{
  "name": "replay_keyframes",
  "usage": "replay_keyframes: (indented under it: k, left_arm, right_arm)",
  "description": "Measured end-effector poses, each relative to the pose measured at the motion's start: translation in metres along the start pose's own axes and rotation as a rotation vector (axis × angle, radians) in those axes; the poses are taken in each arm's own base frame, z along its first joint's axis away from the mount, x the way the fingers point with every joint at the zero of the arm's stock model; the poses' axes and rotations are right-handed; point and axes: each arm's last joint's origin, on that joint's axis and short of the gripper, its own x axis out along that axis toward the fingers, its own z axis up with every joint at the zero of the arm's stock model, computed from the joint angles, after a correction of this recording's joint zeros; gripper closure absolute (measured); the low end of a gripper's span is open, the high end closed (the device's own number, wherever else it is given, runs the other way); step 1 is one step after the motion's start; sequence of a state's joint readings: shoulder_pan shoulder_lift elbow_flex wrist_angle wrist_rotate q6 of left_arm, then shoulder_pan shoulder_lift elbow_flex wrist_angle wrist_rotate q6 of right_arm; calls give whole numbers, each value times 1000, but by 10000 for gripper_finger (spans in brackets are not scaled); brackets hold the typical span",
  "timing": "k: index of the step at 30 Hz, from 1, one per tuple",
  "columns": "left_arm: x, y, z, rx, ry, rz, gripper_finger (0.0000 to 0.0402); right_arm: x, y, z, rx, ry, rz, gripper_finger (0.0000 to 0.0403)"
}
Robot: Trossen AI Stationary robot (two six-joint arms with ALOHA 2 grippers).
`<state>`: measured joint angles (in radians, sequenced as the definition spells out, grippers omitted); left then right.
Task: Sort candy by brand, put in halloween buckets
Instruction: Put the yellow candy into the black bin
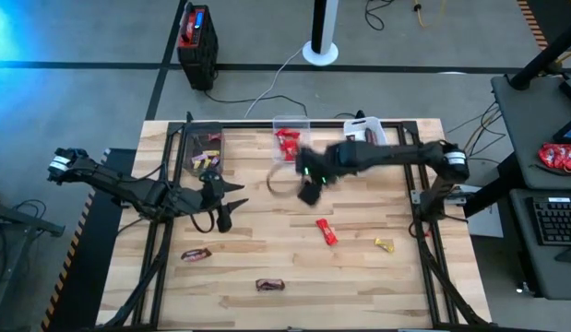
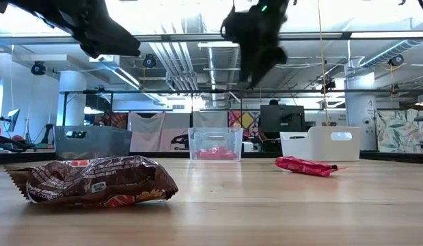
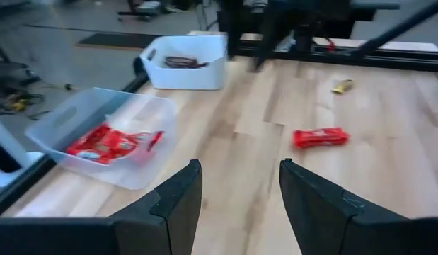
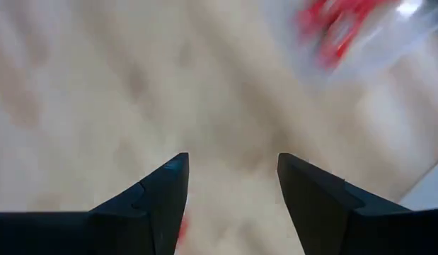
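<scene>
**My 2 pincers above the candy table**

My right gripper [image 1: 308,192] hangs above the pale wooden plank table [image 1: 294,267], just in front of the clear rectangular plastic bin [image 1: 291,123], its 2 dark fingers [image 4: 162,191] spread wide with nothing between them. My left gripper [image 1: 224,221] hovers over the left part of the table, near the dark smoky grey plastic bin [image 1: 204,134]; its fingers [image 3: 180,195] are also parted wide and empty.

The 3 bins stand in a row along the far edge: the smoky grey one on the left with small yellow and pink pieces [image 1: 208,160] inside, the clear one in the middle holding shiny red wrapped bars [image 1: 287,143], and the white rectangular plastic bin [image 1: 368,129] on the right, with something dark in it that I cannot make out.

Loose candy lies on the boards: 1 shiny red bar [image 1: 327,231] near the middle, 1 tiny yellow piece [image 1: 385,244] to its right, and 2 dark brown wrapped bars [image 1: 196,254] [image 1: 270,285] toward the near left. The black-and-red box [image 1: 196,35] stands on the floor beyond the table
</scene>
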<state>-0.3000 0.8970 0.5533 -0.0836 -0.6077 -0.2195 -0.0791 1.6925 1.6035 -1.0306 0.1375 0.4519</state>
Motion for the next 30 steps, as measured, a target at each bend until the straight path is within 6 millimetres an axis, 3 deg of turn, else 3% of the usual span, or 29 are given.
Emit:
replay_keyframes:
  k: [7,11,16,19,23,30]
  left_arm:
    - [0,-1,0,-7,8,-32,228]
    - [0,-1,0,-7,7,-33,228]
    - [0,-1,0,-4,7,-33,228]
    - [0,-1,-1,-1,11,-32,228]
    - [0,-1,-1,9,12,-32,228]
    - [0,-1,-1,27,11,-32,228]
  right_arm:
    - [-18,55,-72,-61,338,-16,193]
    - [-18,72,-109,-72,425,-89,195]
    - [-12,82,-165,-275,537,-100,195]
    - [-3,77,-195,-288,585,-101,196]
    - [13,59,-218,-174,578,-77,196]
    - [38,20,-239,49,567,-80,196]
